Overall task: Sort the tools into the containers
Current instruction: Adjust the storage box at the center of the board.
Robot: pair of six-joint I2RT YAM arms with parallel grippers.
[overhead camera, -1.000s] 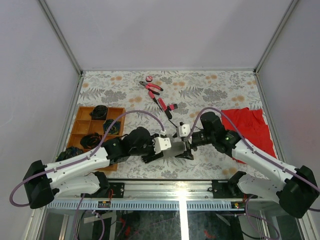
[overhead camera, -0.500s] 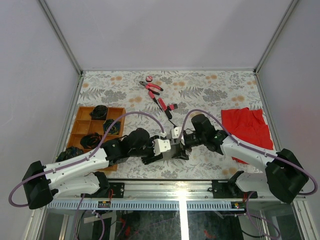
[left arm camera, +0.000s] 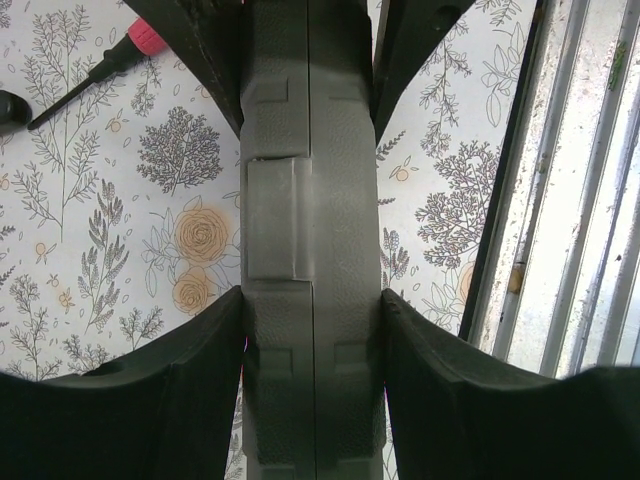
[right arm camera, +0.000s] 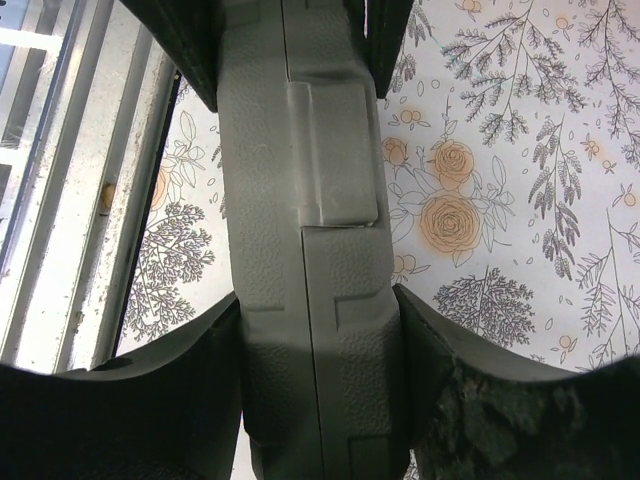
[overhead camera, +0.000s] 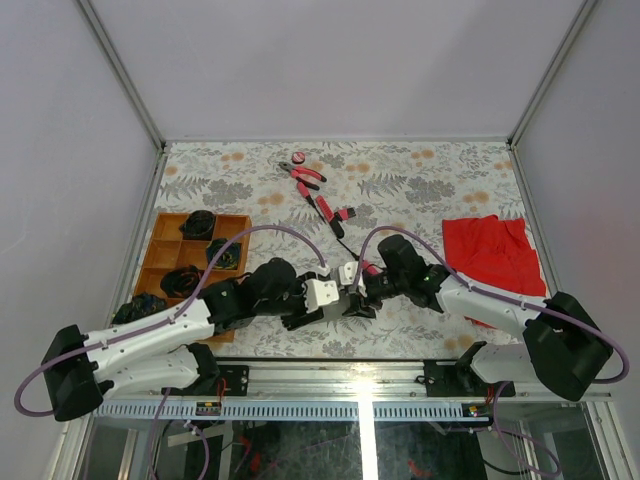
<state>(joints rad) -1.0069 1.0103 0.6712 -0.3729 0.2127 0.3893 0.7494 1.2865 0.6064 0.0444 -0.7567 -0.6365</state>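
The grey hinged case is closed and held on edge just above the table near the front edge. My left gripper is shut on one end of it and my right gripper on the other. In the left wrist view my gripper clamps the case across its seam and latch. The right wrist view shows the same grip on the case. Pink-handled pliers, a pink disc, a screwdriver and a short bit lie at the far middle.
The orange-brown wooden tray sits at the left with dark items in its compartments. A red cloth lies at the right. A screwdriver lies beside the case. The table's metal front rail runs close by.
My right gripper has moved down to the case and now clamps its end. The case shows less of its flat face than before. The left arm has barely moved.
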